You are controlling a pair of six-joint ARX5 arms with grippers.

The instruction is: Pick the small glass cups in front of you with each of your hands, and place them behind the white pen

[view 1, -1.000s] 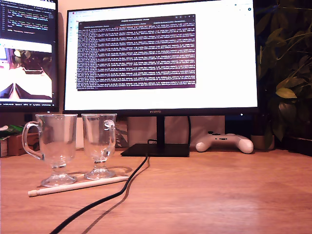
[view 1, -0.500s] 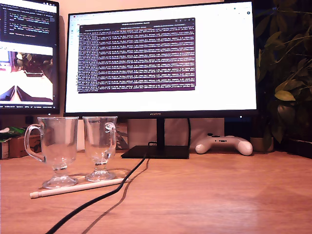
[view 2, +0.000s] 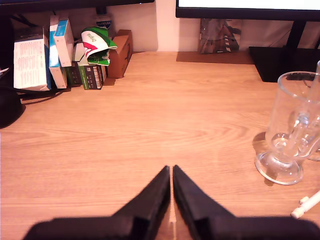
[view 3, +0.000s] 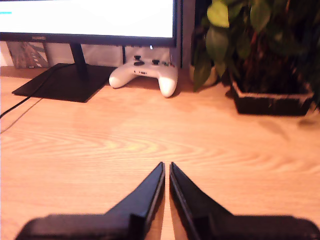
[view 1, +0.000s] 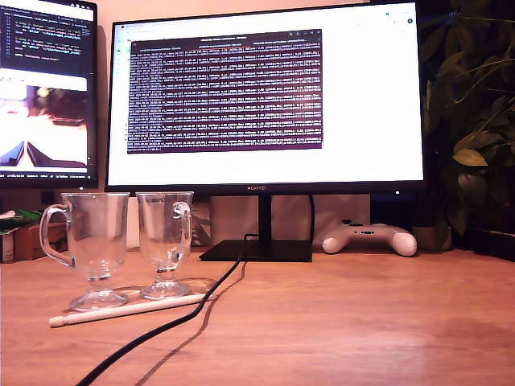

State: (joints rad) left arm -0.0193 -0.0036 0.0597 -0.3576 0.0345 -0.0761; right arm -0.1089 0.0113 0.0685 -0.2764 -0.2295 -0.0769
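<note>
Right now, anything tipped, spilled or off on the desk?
Nothing stands out. Both glass cups stand upright and empty just behind the white pen. A black cable runs past the pen's end. My first gripper and second gripper are shut, holding nothing.

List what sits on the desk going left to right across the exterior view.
First glass cup → second glass cup → monitor stand → white game controller → potted plant.

— Cut off? Black cable (view 1: 165,331) at exterior view's bottom edge; second monitor (view 1: 44,92) at its left edge.
— Unreadable? Terminal text (view 1: 225,92) too small. White pen (view 2: 306,204) mostly clipped in first wrist view.
</note>
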